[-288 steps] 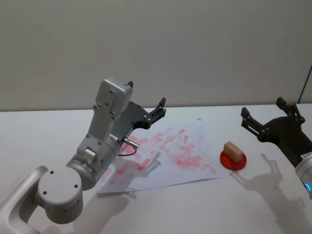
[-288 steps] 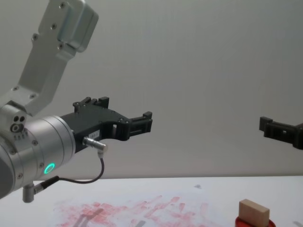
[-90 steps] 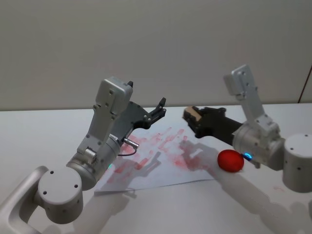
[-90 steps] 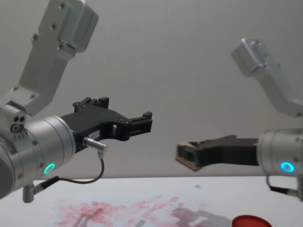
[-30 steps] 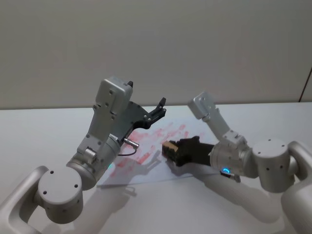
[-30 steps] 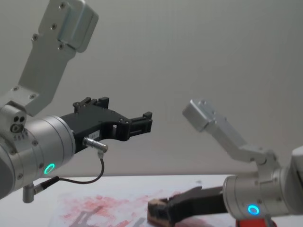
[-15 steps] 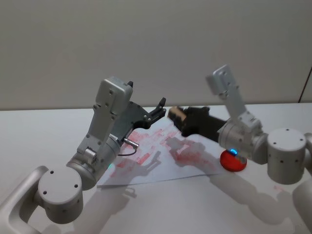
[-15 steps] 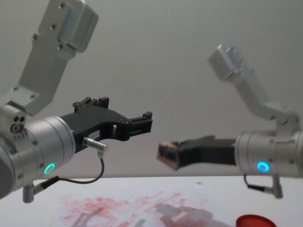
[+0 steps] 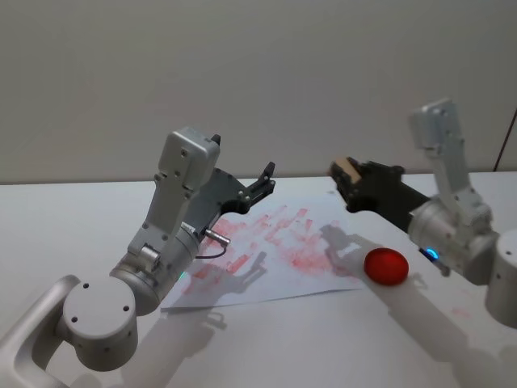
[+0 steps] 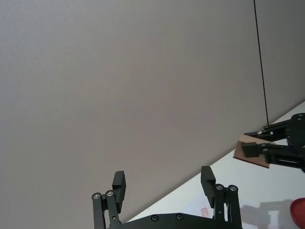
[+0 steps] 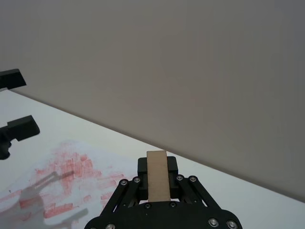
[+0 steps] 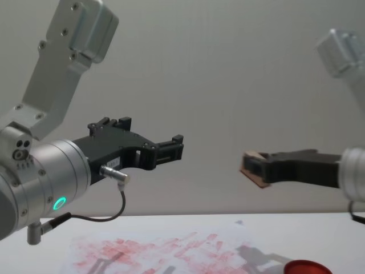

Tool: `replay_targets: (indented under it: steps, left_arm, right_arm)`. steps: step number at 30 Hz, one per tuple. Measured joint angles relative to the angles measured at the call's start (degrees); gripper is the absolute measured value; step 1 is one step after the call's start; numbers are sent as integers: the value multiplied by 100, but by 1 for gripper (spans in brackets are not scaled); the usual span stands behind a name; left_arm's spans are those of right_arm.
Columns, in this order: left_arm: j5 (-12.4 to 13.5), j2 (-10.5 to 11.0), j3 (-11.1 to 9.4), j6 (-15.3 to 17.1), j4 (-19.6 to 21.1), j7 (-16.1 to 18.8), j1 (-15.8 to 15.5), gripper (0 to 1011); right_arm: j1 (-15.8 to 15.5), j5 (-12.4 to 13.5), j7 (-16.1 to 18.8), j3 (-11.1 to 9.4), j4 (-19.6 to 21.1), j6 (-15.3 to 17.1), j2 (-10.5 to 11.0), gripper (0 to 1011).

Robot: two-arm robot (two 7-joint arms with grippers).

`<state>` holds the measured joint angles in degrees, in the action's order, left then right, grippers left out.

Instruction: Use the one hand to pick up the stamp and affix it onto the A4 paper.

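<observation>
Head view first: the right gripper (image 9: 349,179) is clenched on the stamp (image 9: 346,170), the light wooden block pinched between its two black fingers and sticking out past their tips. From the right wrist view the stamp (image 11: 157,182) stands lengthwise between the fingers, its pale top face toward the camera. Seen from the chest, the right gripper (image 12: 255,168) is raised well clear of the table, reaching in from the right edge with the stamp (image 12: 254,168) at its front end.

Below and to the left of that gripper lies the A4 paper (image 9: 275,250), flat on the white table (image 9: 65,218) and covered with smeared red-pink stamp marks. The stamp is in the air over the paper's far right corner, not touching the sheet; the gripper's shadow falls on the paper's right part.

Just off the paper's right edge sits the round red ink pad (image 9: 385,266), near the right wrist's blue ring.

The left gripper (image 9: 262,181) hangs raised above the paper's far left part, its fingers (image 10: 208,179) spread apart and holding nothing.
</observation>
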<state>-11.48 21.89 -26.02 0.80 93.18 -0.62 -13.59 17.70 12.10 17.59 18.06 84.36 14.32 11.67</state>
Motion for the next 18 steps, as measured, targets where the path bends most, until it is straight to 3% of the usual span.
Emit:
replay_targets:
  steps: [10,18]
  left_arm:
    - [0,0,0,0,0,0,0,1001]
    - [0,0,0,0,0,0,0,1001]
  right_arm:
    - [-490,378,-398,-155,510,515,328,218]
    - [-679,519,-465,-200,596,821,461,219]
